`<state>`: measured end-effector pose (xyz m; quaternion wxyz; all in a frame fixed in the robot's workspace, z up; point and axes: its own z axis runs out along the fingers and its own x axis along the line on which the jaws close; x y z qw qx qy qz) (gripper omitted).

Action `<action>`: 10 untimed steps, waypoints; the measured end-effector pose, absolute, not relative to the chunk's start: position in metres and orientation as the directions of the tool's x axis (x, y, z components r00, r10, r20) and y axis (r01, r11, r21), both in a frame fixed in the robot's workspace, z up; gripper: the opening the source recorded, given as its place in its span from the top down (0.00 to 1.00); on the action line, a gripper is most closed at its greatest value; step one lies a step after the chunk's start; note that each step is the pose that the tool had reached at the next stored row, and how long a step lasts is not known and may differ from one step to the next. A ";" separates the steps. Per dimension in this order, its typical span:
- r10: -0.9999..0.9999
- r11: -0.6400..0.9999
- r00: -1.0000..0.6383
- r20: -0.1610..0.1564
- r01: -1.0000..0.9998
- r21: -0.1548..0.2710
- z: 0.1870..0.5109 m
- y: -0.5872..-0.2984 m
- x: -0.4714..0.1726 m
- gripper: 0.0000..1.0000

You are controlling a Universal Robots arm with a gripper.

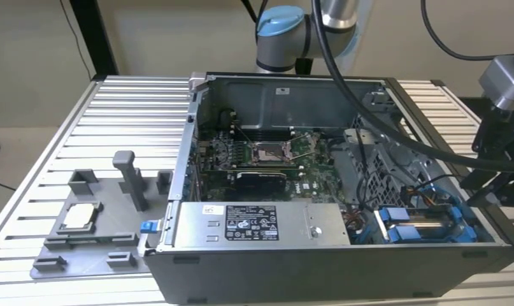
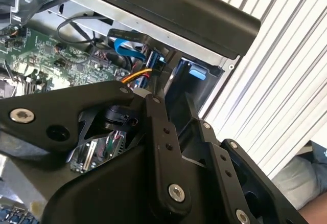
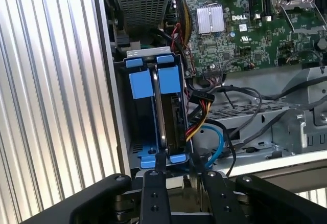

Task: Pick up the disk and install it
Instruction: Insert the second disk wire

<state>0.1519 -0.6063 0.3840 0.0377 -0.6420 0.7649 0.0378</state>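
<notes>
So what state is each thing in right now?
Computer case: open, side panel off.
Disk: standing on edge in the drive bay.
Chip: lying in its grey tray, outside the case.
Pincer: at the bay's end, close to the disk.

Exterior view, dial centred on the computer case [image 1: 325, 274], which stands on the table [image 1: 129, 115]. Inside: circuit board [image 1: 265, 159] at centre; power box [image 1: 248, 223] at 7 o'clock, against the near wall; disk [image 1: 427, 223] at 4 o'clock, in its bay. Outside: tray [image 1: 95, 252] at 8 o'clock, chip [image 1: 78, 217] on it; arm base [image 1: 282, 38] at 12 o'clock, behind. In the first wrist view, the gripper [image 3: 185, 183] is just beyond the bay's end.
</notes>
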 end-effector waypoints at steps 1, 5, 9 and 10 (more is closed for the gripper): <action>-0.979 0.173 -0.173 -0.108 -0.985 0.010 0.384 -0.606 0.152 0.00; -0.978 0.175 -0.176 -0.115 -0.984 0.012 0.384 -0.607 0.154 0.00; -0.977 0.176 -0.177 -0.121 -0.984 0.015 0.384 -0.608 0.157 0.00; -0.977 0.176 -0.177 -0.122 -0.984 0.016 0.384 -0.608 0.158 0.00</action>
